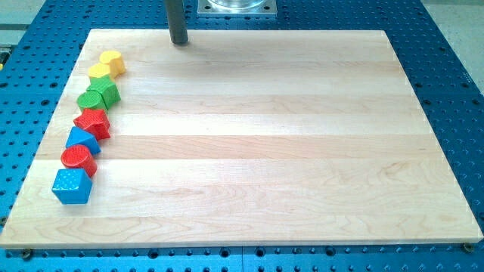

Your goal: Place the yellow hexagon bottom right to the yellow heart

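Note:
The yellow heart (113, 60) sits near the board's top left corner. The yellow hexagon (100, 73) lies just below and left of it, touching it. My tip (179, 41) rests on the board near its top edge, to the right of the yellow heart and apart from every block.
A line of blocks runs down the board's left edge below the yellow ones: a green block (108, 91), a second green block (90, 101), a red star-like block (93, 121), a blue block (81, 139), a red cylinder (77, 158), a blue cube (72, 185). The wooden board (265, 151) lies on a blue perforated table.

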You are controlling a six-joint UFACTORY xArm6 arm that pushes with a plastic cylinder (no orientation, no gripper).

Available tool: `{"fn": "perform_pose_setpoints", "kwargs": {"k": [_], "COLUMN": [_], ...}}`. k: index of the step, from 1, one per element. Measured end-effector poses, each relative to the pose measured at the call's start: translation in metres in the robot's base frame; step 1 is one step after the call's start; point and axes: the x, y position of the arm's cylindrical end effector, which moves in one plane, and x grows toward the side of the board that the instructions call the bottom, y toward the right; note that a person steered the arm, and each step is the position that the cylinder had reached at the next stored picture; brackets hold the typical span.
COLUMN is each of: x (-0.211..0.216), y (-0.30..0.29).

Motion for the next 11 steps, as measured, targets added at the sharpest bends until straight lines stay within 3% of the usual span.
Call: {"fn": "perform_pose_setpoints", "kwargs": {"k": [1, 3, 4, 6, 7, 9, 10, 11], "x": [-0.003, 0.018, 0.045, 0.151, 0.151, 0.08, 0.085, 0.087], "y": [-0.022, -0.144, -0.153, -0.165, -0.138, -0.094, -0.073, -0.105]}}
